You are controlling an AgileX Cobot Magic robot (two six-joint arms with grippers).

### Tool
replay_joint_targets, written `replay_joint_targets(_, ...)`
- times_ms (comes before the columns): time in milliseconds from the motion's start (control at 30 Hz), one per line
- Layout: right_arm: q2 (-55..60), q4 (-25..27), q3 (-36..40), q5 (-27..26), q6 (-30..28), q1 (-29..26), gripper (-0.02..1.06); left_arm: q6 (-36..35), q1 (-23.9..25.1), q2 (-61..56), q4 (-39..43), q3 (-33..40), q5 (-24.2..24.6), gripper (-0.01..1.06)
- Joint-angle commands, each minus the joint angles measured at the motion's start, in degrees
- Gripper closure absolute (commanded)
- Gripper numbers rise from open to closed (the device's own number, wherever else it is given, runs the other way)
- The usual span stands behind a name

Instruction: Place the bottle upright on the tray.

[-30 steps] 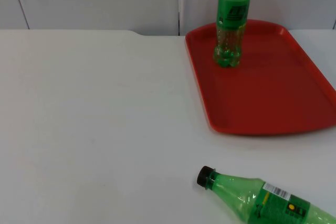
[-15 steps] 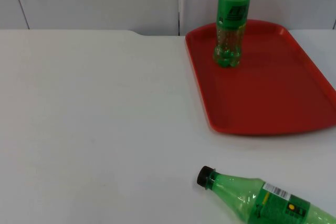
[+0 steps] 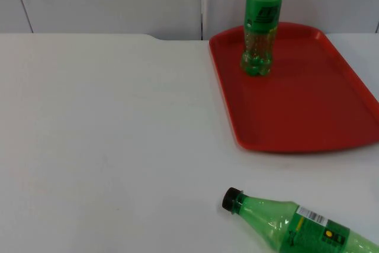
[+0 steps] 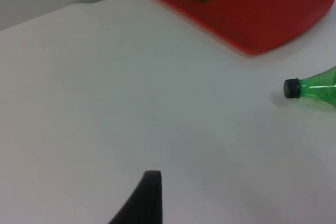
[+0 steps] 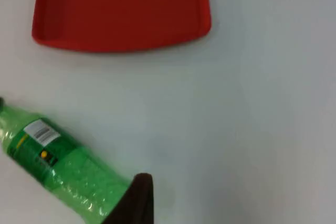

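Right gripper [image 5: 137,203] is hanging above the table just beside the lying green bottle [image 5: 55,166], with one black fingertip showing against the bottle's lower body; whether its fingers are wide or narrow cannot be told. Left gripper [image 4: 147,198] is waiting over bare white table [image 3: 106,146], well apart from everything, and its opening cannot be told either. Nothing is changing between the top views of the last second and now: the lying bottle [image 3: 296,223] and its black cap [image 3: 230,199] are sitting in the same spot, so the pickup is not yet begun, by my reading. This bottle is lying on its side near the table's front edge, cap pointing toward the table's middle, in front of the red tray [image 3: 308,111] and apart from it. A second green bottle [image 3: 260,22] is already standing upright at the tray's far left corner, leaving most of the tray bare. The right gripper is sitting nearest the lying bottle, so it looks the likelier one to grasp it.
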Motion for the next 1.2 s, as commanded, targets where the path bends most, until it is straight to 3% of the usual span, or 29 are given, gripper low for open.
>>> replay_joint_targets(0, 6.6, 2.7, -2.1, -1.6, -3.9, -0.3, 0.05, 0.1, -0.2, -0.2, -0.6, 0.2, 0.0, 0.00)
replay_joint_targets(367, 22.9, 7.9, -6.2, -5.3, -11.1, -0.2, 0.05, 0.1, -0.2, -0.2, -0.6, 0.2, 0.0, 0.00)
replay_joint_targets(700, 37.1, 19.1, -8.3, -8.7, -20.3, 0.6, 0.09, 0.1, -0.2, -0.2, -0.6, 0.2, 0.0, 0.00)
replay_joint_targets(933, 41.4, 18.4, -8.3, -11.8, -20.3, 8.7, 0.09, 0.1, -0.2, -0.2, -0.6, 0.2, 0.0, 0.00)
replay_joint_targets(1100, 45.7, 15.8, -8.3, -16.8, -18.0, 22.4, 0.09, 0.1, -0.2, -0.2, -0.6, 0.2, 0.0, 0.00)
replay_joint_targets(1167, 46.6, 13.7, -8.3, -17.3, -16.3, 24.6, 0.09, 0.1, -0.2, -0.2, -0.6, 0.2, 0.0, 0.00)
